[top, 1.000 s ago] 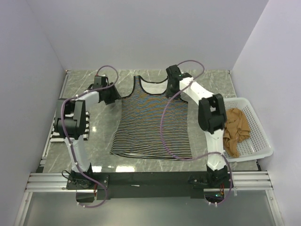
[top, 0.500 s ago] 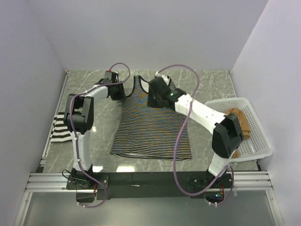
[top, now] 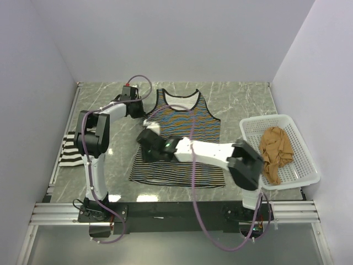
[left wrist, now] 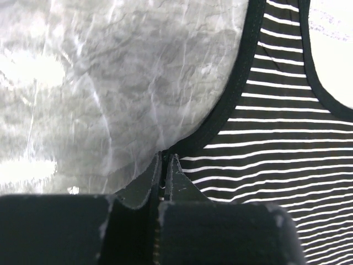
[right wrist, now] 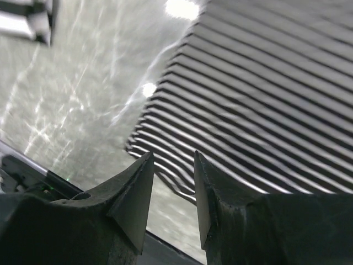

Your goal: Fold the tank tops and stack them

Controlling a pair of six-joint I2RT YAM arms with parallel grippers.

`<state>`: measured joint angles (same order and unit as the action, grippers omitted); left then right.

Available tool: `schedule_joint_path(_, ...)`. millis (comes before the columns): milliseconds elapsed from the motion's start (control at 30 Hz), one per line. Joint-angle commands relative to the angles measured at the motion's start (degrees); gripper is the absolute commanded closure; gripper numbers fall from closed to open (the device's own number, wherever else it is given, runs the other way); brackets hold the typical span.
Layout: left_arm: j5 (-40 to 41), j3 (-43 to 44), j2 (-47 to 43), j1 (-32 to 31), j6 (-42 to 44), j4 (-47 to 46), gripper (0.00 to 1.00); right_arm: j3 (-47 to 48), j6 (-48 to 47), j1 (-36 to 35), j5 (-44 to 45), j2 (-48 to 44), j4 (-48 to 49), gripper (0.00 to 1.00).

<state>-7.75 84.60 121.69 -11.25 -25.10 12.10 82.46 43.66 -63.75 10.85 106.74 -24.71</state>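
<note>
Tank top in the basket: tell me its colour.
Plain tan-brown; the tank top in the basket shows best from the top external view.

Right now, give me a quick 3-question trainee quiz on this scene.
1. True or false: the tan-brown tank top lies in the white mesh basket.
2. Which arm's gripper is shut on the black armhole trim of the thin-striped tank top? A) left B) right
3. Fill in: the bold-striped tank top lies folded at the table's ____ edge.
Key: 1 true. 2 A: the left gripper pinches it; the right gripper is open. 3 left.
</note>
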Motion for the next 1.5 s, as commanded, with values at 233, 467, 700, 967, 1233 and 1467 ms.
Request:
schedule_joint_path(233,-0.51,-4.79,-2.42,1.31,-3.20,1.09,0.99,13.60,4.24,-9.20,4.96,14.02,-0.68,0.58)
schedule_joint_path(467,-0.86,-4.35,-2.25,1.49,-3.11,1.35,0.99,20.72,6.26,-11.57,7.69,20.34,-7.36,0.58)
schedule_joint_path(700,-1.13,-3.91,-1.89,1.49,-3.29,1.35,0.99,20.82,7.84,-12.28,9.01,22.20,-9.75,0.58)
schedule_joint_path(967,-0.87,-3.83,-1.72,1.49,-3.29,1.61,0.99,24.95,7.32,-12.72,8.40,26.41,-11.50,0.58)
schedule_joint_path(1233,-0.43,-3.56,-1.98,1.49,-4.42,2.75,0.99,17.42,6.79,-12.72,7.96,23.97,-11.77,1.00)
schedule_joint_path(1467,2.21,-6.02,-5.93,1.58,-9.78,4.16,0.99,-2.98,4.25,-13.33,2.17,6.83,-4.21,1.00)
